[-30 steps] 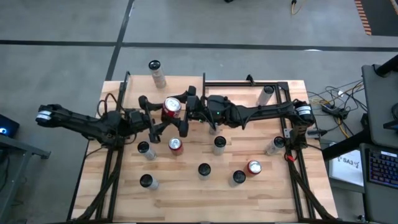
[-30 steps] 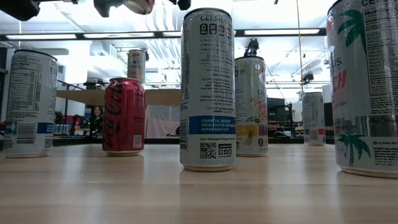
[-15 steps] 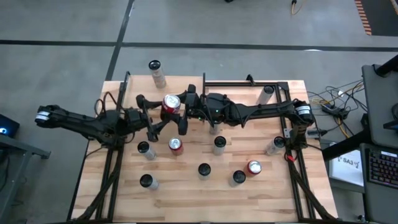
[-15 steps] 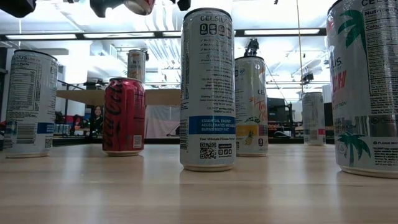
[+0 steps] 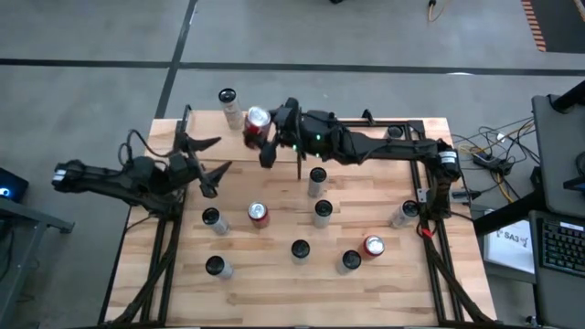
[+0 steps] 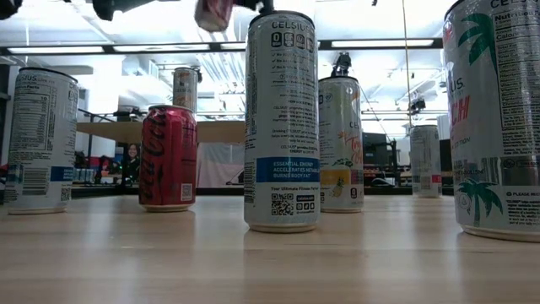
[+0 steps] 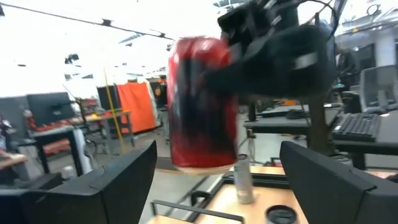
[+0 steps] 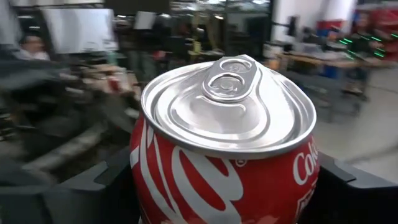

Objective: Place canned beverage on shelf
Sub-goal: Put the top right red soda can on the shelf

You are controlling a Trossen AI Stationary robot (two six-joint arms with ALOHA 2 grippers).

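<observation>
A red canned beverage [image 5: 258,123] hangs in the air over the table's far left part with my right gripper [image 5: 259,137] shut on it. It shows close up in the right wrist view [image 8: 230,143] and at the low view's top edge [image 6: 214,12]. My left gripper [image 5: 222,153] stands open to the can's left and nearer, with nothing between its fingers. Its wrist view shows the can [image 7: 202,106] ahead of it. The shelf [image 5: 228,151], a raised pale wood platform, lies at the far left below the can. My right gripper pinches the can's side wall [image 8: 148,180] between its two fingers [image 8: 106,186], one on either side, below the rim. The fingers come roughly level from the table's right side. The can is lifted clear, top up and slightly tilted.
A tall can [image 5: 228,105] stands at the shelf's far edge. Several more cans stand on the tabletop, among them a red-topped one [image 5: 259,213] and tall ones [image 5: 317,181] [image 5: 322,212] [image 5: 300,249]. Black frame rails [image 5: 366,122] run along the far right.
My left gripper has let go of the red can and drawn back toward the table's left edge, its fingers spread. My right gripper has carried the can toward the far edge, over the shelf area, still top up.
</observation>
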